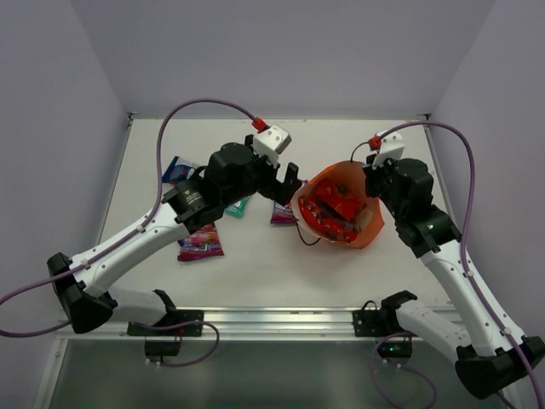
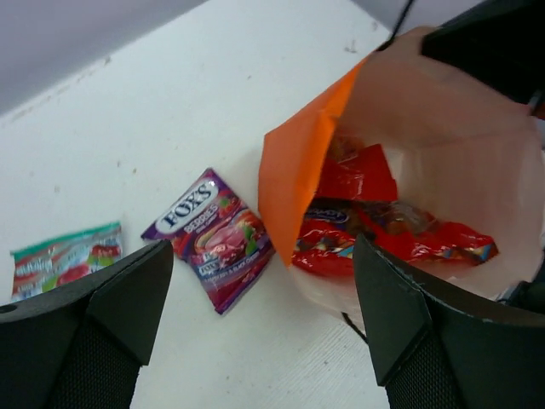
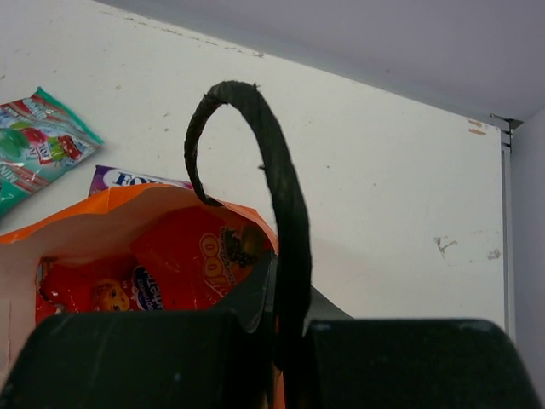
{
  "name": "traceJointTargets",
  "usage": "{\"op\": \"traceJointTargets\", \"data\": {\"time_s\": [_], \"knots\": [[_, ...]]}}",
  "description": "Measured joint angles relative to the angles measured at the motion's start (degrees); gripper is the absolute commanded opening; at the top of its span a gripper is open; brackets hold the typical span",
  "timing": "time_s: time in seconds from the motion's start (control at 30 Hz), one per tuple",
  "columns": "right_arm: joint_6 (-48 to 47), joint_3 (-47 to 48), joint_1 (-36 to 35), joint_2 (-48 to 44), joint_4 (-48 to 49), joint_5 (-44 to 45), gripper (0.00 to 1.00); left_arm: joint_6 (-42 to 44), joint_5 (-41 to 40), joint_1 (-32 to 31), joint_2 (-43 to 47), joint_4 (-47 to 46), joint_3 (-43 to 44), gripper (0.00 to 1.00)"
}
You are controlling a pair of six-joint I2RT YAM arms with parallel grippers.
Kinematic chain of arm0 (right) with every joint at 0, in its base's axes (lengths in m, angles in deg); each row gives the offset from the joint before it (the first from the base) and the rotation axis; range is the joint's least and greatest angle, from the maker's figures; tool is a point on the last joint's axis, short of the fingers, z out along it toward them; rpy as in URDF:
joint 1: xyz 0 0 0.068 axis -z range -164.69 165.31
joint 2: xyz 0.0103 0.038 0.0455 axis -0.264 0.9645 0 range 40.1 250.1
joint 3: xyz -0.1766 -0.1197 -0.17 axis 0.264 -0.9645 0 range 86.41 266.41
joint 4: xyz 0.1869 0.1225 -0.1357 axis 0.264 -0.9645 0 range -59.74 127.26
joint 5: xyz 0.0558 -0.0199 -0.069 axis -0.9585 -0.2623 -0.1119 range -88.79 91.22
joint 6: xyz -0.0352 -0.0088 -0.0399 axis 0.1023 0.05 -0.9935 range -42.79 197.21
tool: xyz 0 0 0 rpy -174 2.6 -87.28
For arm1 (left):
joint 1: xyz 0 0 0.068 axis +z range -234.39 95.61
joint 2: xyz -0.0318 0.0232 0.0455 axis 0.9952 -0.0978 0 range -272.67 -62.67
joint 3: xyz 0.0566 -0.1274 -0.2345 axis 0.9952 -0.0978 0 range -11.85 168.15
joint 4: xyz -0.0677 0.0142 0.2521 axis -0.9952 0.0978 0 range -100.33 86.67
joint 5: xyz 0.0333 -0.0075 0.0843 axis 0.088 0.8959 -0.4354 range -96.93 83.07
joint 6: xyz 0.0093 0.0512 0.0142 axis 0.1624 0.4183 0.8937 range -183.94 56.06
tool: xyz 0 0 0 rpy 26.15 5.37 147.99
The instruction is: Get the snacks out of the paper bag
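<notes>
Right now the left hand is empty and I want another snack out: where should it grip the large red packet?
Take the large red packet by its near edge, the left hand coming straight in through the paper bag's opening. It seems to lie flat on the pale inner wall, so slide one finger under.

white arm links point(image 1: 128, 241), black joint housings point(image 1: 230, 170), looping purple cables point(image 1: 204, 103), red connectors point(image 1: 259, 124)

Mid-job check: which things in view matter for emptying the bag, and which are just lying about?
Job: bag; red packets inside it; already out: purple packet, teal packet, magenta packet, blue packet.
Not the job: cables, rail.
</notes>
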Motion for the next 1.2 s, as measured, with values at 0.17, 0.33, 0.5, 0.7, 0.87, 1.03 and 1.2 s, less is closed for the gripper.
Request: {"op": "traceJointTargets", "data": {"time_s": [0.17,0.33,0.5,0.7,0.87,1.03,1.2], "knots": [[-0.4,0.0,0.0,0.0,0.0,-0.2,0.0,10.6,6.1,-6.9,-1.4,-1.5,3.5,0.91],[-1.3,0.0,0.0,-0.1,0.0,-1.6,0.0,22.4,16.0,-10.8,-6.9,-1.5,3.8,0.87],[-2.5,0.0,0.0,-1.3,-0.7,-3.7,0.0,32.6,21.1,-10.4,-9.7,-0.5,3.5,0.85],[-3.2,0.0,0.0,-1.8,-1.3,-6.0,0.0,42.4,23.6,-10.5,-12.9,0.3,4.2,0.8],[-3.7,-0.4,0.0,-2.0,-1.2,-7.1,0.0,45.2,24.0,-10.5,-19.2,1.2,5.4,0.74],[-4.1,-0.6,0.0,-2.5,-1.2,-7.4,0.0,47.1,23.3,-10.4,-22.2,0.9,5.4,0.69],[-4.6,-1.2,-0.1,-2.7,-0.9,-7.4,0.0,49.4,22.9,-10.2,-22.3,0.0,5.8,0.65]]}}
